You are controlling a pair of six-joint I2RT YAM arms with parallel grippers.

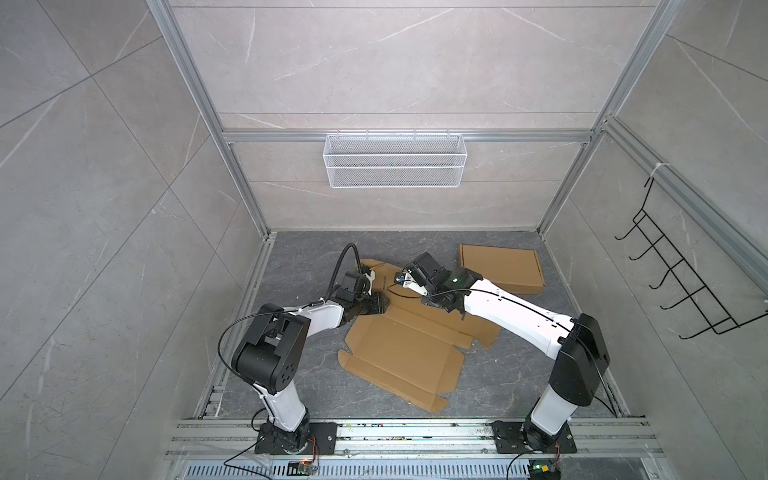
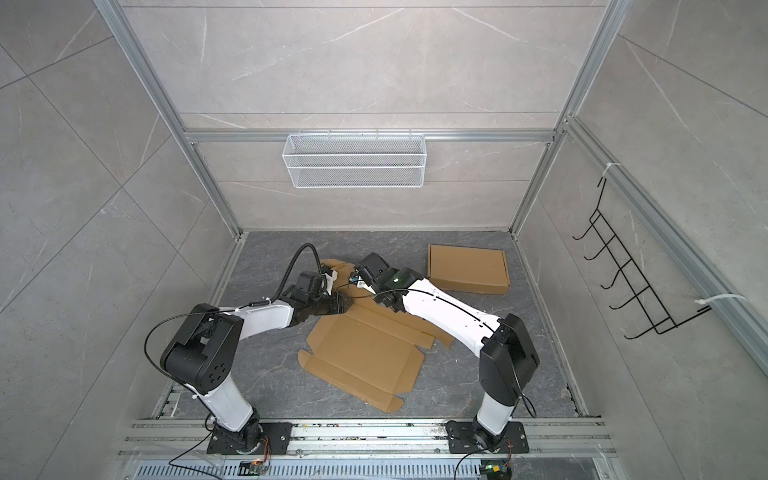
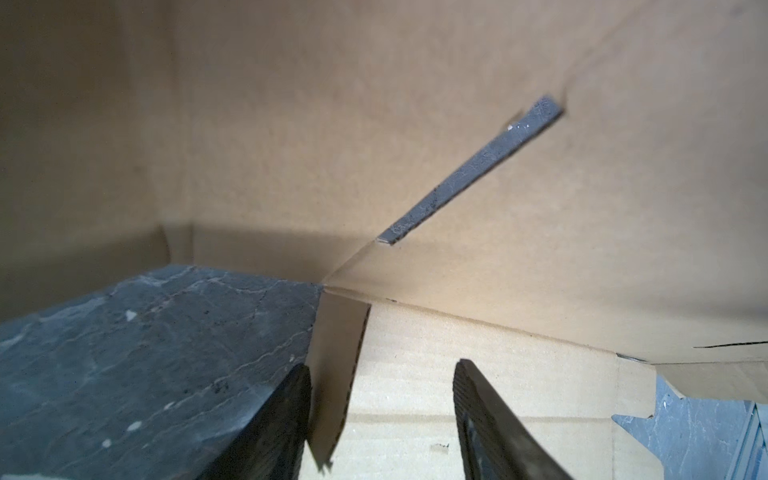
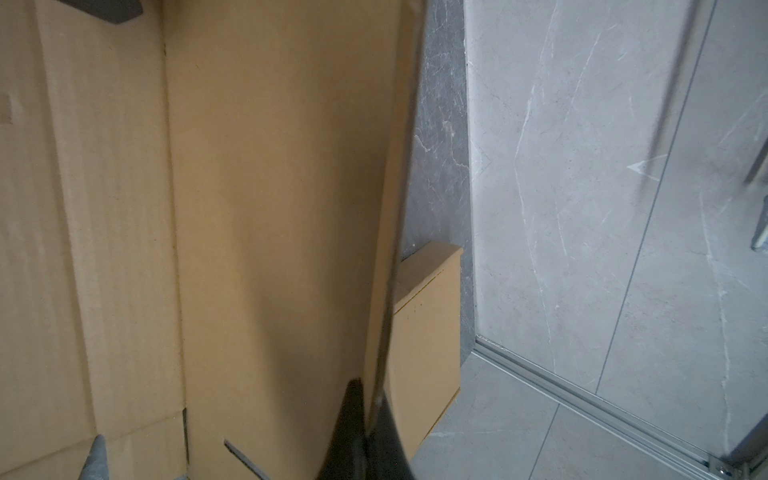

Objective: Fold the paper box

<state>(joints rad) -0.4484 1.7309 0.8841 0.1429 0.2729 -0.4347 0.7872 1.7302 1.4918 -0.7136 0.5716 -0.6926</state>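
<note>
Paper box (image 1: 399, 353): flat brown blank, mid-table, long axis running front to back, slightly slanted.
Left gripper (image 3: 382, 370): jaws apart, straddling a small corner flap (image 3: 336, 365) at the blank's far left.
Right gripper (image 4: 372, 415): clenched on a raised far panel (image 4: 270, 208) edge.
Surface: dark marbled table (image 1: 299, 266); folded box (image 1: 500, 268) back right; grey walls (image 1: 374, 83).

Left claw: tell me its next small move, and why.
Probably close the left claw on the small upright flap standing between its open jaws: the right claw pinches the raised panel of the cardboard blank, so that side looks held.
</note>
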